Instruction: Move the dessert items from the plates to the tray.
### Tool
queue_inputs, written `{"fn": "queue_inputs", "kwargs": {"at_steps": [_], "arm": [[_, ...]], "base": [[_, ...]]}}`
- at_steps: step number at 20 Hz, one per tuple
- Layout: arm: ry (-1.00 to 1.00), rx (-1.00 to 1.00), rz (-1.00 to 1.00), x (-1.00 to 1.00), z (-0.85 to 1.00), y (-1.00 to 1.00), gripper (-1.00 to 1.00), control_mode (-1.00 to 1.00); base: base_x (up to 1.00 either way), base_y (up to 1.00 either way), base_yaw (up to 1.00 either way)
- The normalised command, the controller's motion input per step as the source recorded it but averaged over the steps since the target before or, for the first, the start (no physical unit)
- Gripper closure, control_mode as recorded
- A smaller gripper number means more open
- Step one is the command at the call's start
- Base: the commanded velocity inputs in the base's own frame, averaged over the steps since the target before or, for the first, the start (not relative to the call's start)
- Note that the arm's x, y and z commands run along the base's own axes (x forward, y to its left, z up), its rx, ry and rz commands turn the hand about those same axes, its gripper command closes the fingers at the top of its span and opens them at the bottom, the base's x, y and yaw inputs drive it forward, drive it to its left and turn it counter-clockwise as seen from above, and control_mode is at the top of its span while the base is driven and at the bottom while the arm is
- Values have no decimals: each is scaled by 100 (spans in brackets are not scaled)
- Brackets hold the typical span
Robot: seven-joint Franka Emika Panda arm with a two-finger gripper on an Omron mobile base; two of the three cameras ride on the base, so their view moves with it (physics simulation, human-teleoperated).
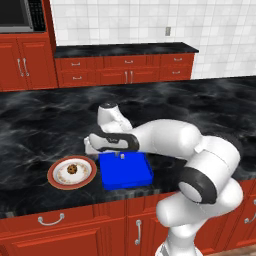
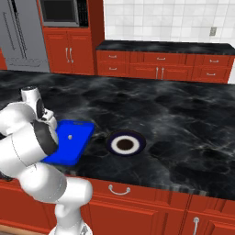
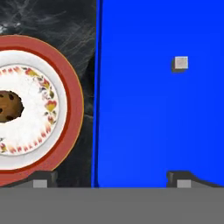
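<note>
With the whitish bit (image 3: pixel 180 63) already lying in the blue tray (image 1: pixel 131 174), well inside its rim, the cookie (image 1: pixel 72 169) looks like the piece left to move, and it sits at the centre of the red-rimmed plate (image 1: pixel 54 172) just beside the tray on the counter's near edge. The gripper (image 3: pixel 109 178) hangs spread wide and empty above the gap where plate meets tray, one fingertip (image 3: pixel 40 179) over the plate's rim and the other over the tray. To do the next step well, it should probably shift sideways until the cookie lies midway between the tips, then come straight down and close gently, since a thick, ball-like cookie can slip or roll if caught off-centre. Being round, the cookie has no long axis and points no particular way, so any wrist angle should serve. The navy-rimmed plate (image 2: pixel 139 137) stands on the tray's other side, near it, with nothing visible on it.
</note>
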Motion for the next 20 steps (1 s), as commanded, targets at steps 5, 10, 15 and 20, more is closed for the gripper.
{"fn": "queue_inputs", "kwargs": {"at_steps": [5, 10, 15, 20], "arm": [[0, 0, 0, -18, 12, 55, -100, -100], [0, 0, 0, 0, 0, 60, -100, -100], [0, 0, 0, 9, 0, 37, -100, -100], [0, 0, -1, 29, 0, 27, -100, -100]], "base": [[0, 0, 0], [0, 0, 0], [0, 0, 0], [0, 0, 0]]}}
